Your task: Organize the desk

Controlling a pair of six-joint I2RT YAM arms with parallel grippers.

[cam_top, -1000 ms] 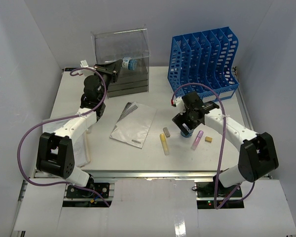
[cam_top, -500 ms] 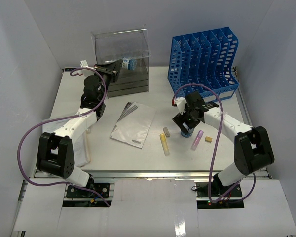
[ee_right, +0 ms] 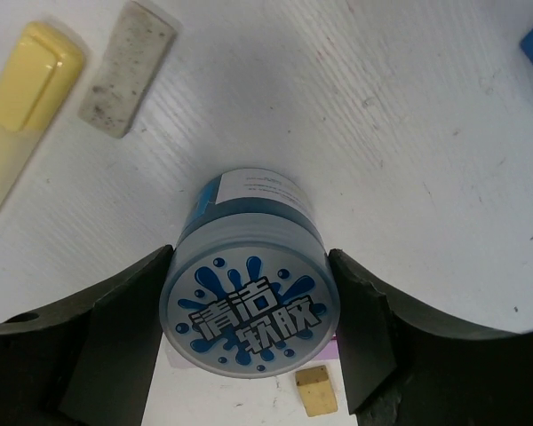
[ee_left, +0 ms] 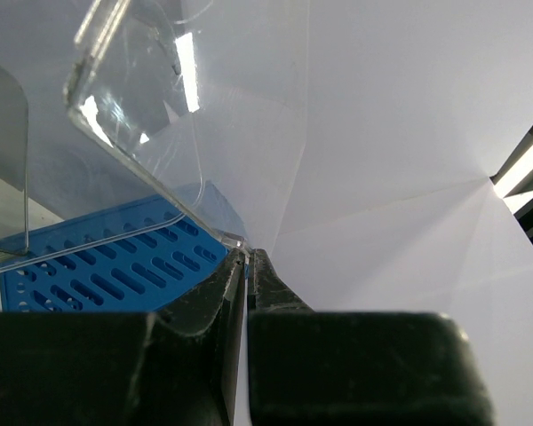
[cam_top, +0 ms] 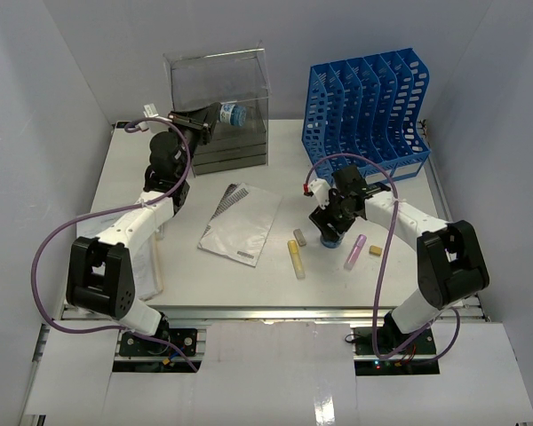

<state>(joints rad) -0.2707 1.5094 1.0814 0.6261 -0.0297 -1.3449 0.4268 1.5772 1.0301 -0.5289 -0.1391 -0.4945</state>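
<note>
Blue jars: two. One (ee_right: 249, 311) clamped in right fingers (cam_top: 332, 228), one (cam_top: 232, 114) inside clear box (cam_top: 215, 84). Left fingers (ee_left: 247, 277) pinch its lid (ee_left: 142, 169). Tabletop (cam_top: 275, 177): two markers (cam_top: 296, 258) (cam_top: 354, 251), two erasers (cam_top: 299, 236) (cam_top: 375, 251), one booklet (cam_top: 242, 224).

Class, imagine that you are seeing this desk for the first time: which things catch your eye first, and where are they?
The tall blue file rack at the far right of the desk stands out first. Mid-desk, the right claw grips a blue-lidded jar; at the back left, the left claw pinches a clear box's lid.
</note>
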